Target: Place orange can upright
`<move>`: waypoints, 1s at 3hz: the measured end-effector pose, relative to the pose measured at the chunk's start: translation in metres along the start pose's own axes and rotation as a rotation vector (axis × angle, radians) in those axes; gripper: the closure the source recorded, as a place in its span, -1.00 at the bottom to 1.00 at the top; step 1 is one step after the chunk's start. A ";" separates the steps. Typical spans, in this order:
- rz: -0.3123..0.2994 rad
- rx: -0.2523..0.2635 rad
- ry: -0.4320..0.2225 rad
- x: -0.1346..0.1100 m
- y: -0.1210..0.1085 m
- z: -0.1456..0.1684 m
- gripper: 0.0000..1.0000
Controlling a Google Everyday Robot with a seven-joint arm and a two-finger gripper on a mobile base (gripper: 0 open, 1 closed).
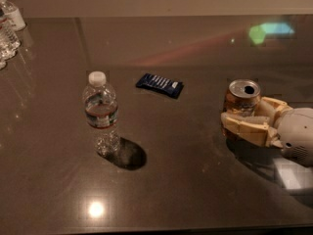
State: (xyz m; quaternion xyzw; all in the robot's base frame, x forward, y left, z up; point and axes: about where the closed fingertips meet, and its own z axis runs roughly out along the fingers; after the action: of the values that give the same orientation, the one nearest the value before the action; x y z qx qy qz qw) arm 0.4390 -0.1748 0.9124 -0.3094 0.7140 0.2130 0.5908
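The orange can [242, 98] stands upright on the dark table [195, 170] at the right, its silver top with the open mouth facing up. My gripper [243, 114] reaches in from the right edge and is shut on the can's lower half. One cream finger [244, 129] lies across the can's front and the other [272, 105] is behind it to the right. The can's lower body is hidden by the near finger.
A clear water bottle [100, 112] with a white cap stands left of centre. A dark blue snack packet [160, 84] lies flat behind the middle. More clear bottles [7, 27] stand at the far left edge.
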 end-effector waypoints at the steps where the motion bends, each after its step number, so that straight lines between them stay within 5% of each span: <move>1: 0.045 -0.016 -0.032 0.008 -0.002 0.001 1.00; 2: 0.079 -0.014 -0.061 0.015 -0.002 0.001 1.00; 3: 0.104 -0.006 -0.086 0.022 -0.001 0.001 0.70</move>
State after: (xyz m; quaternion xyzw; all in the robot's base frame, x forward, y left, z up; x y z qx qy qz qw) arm 0.4379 -0.1793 0.8912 -0.2641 0.7024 0.2588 0.6082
